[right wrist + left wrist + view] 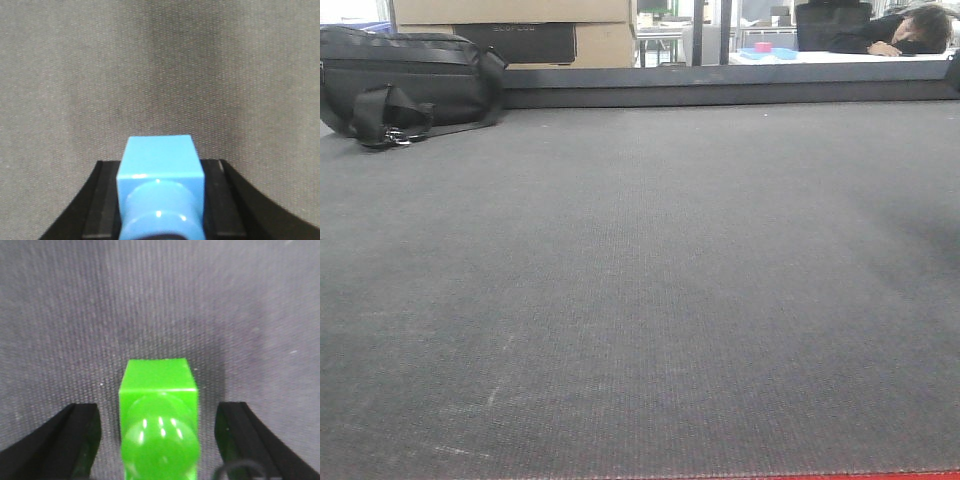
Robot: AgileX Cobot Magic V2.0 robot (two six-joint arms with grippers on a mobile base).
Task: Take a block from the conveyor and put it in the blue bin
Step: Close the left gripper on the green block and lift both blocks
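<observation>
In the left wrist view a glossy green block (157, 377) with a rounded knob rests on the conveyor (150, 300). My left gripper (159, 412) is open around it, and belt shows in the gap on each side of the block. In the right wrist view my right gripper (161, 167) is shut on a light blue block (159, 152) with a rounded knob, its black pads (107, 200) against the block's two sides, above the conveyor (150, 65). The front view shows only bare conveyor (640, 280), with no gripper and no block. The blue bin is out of view.
A black bag (405, 85) lies on the belt at the far left. The red frame (880, 475) edges the belt at the bottom. Behind the far edge are cardboard boxes (520, 30) and a person (900, 30) slumped on a table.
</observation>
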